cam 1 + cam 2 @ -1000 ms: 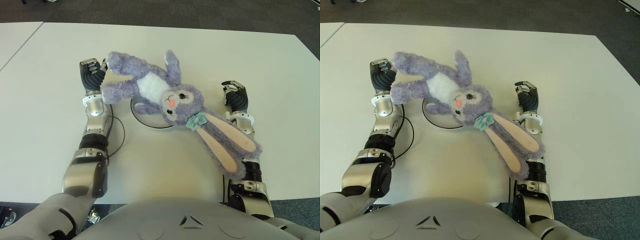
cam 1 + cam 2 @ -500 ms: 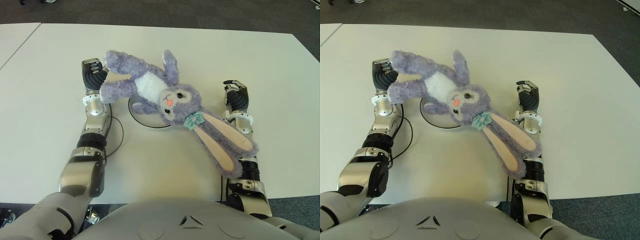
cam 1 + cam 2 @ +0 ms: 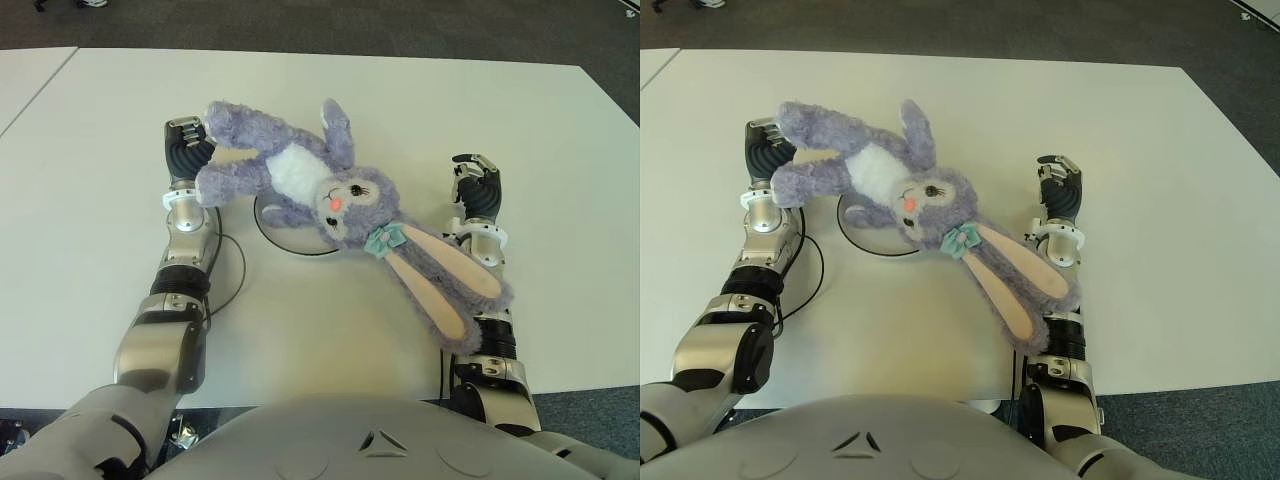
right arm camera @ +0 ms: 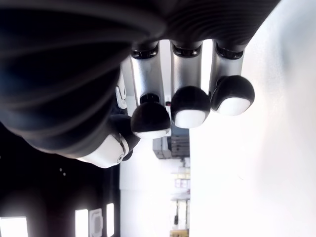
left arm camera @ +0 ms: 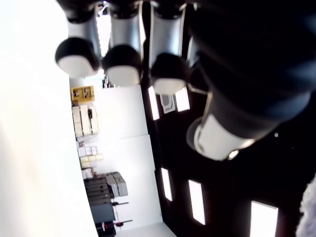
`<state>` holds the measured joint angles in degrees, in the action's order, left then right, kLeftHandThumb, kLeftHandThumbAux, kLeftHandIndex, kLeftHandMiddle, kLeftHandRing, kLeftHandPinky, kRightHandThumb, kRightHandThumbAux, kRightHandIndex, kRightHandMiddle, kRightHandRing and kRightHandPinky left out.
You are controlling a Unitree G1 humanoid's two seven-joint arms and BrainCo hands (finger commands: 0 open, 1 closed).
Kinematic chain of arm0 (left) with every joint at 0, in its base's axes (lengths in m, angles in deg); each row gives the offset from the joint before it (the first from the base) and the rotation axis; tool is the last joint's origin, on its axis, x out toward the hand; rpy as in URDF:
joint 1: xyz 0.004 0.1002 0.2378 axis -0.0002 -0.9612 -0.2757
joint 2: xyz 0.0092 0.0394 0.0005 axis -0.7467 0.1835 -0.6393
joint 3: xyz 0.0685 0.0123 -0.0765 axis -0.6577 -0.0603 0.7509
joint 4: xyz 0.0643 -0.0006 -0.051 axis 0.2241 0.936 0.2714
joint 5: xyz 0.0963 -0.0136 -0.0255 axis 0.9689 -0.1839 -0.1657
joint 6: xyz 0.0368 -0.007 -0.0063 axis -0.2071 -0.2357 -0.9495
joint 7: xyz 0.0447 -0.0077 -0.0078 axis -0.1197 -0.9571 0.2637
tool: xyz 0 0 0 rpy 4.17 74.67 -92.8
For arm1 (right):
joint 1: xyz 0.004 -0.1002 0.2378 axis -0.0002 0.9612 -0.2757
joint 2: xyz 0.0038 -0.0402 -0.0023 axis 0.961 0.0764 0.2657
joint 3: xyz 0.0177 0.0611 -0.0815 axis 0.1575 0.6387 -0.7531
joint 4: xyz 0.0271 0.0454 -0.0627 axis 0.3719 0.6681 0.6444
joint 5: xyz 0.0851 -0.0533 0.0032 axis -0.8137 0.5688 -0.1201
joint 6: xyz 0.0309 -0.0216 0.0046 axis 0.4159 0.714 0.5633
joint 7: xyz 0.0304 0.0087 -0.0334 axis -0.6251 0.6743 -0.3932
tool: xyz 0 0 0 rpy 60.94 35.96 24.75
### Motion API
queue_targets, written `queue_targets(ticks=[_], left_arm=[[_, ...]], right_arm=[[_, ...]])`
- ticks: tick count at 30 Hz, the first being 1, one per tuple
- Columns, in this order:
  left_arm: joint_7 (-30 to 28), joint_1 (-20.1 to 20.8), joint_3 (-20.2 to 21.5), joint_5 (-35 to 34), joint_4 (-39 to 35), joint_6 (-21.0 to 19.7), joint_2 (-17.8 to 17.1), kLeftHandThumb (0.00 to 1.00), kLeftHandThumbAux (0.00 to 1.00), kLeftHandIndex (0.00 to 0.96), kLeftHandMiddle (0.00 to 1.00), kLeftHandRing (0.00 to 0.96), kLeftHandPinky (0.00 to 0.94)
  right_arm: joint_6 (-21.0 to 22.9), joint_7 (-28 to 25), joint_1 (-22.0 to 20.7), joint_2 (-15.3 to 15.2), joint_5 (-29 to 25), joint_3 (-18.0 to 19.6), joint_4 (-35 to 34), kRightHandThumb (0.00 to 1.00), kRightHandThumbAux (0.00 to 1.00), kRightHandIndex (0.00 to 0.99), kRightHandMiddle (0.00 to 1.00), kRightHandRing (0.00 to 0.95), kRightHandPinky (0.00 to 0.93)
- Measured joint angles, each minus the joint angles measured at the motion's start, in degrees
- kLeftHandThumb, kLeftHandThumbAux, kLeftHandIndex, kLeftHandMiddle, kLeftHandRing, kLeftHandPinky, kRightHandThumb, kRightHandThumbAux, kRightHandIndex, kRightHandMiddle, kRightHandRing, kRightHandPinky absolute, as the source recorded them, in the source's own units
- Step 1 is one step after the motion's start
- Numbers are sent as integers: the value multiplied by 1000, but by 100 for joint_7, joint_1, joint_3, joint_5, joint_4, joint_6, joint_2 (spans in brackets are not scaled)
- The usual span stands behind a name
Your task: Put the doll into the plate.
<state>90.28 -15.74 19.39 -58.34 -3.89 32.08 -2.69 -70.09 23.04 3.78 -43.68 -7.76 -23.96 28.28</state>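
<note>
A purple plush rabbit doll (image 3: 300, 175) with a white belly and a teal bow lies face up across the white, dark-rimmed plate (image 3: 290, 238), covering most of it. Its long pink-lined ears (image 3: 440, 285) trail over my right forearm. My left hand (image 3: 187, 148) shows just left of the doll, with one purple limb beside its fingers. In the left wrist view the fingertips (image 5: 121, 64) are relaxed and hold nothing. My right hand (image 3: 477, 188) shows to the right of the doll's head, and its fingertips (image 4: 190, 106) are loosely curled around nothing.
The white table (image 3: 100, 230) stretches wide on both sides. A thin black cable (image 3: 236, 275) loops beside my left forearm. A second table's corner (image 3: 30, 75) shows at the far left, with dark carpet (image 3: 350, 25) beyond the far edge.
The doll and plate show slightly further left than before. Both hands keep the same pose, and the doll lies the same way on the plate.
</note>
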Motion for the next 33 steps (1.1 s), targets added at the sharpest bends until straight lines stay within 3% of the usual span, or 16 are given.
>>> queue_targets(ticks=[12,21,33], left_arm=[[-330,-187,13,-168,-455,83,85,505,765,846,905,917,908],[-413,-378,-54,-178,-979,-332,207,539,755,848,906,920,912],[-530,-588,-138,-208,-1369,-665,313,526,772,849,907,915,905]], right_arm=[[124,243,-11,149,38,-114,-256,725,712,441,882,876,880],[549,348,-170,189,69,-123,-286,724,713,441,882,876,882],[781,324,-641,48,92,-94,98,721,713,440,884,876,885]])
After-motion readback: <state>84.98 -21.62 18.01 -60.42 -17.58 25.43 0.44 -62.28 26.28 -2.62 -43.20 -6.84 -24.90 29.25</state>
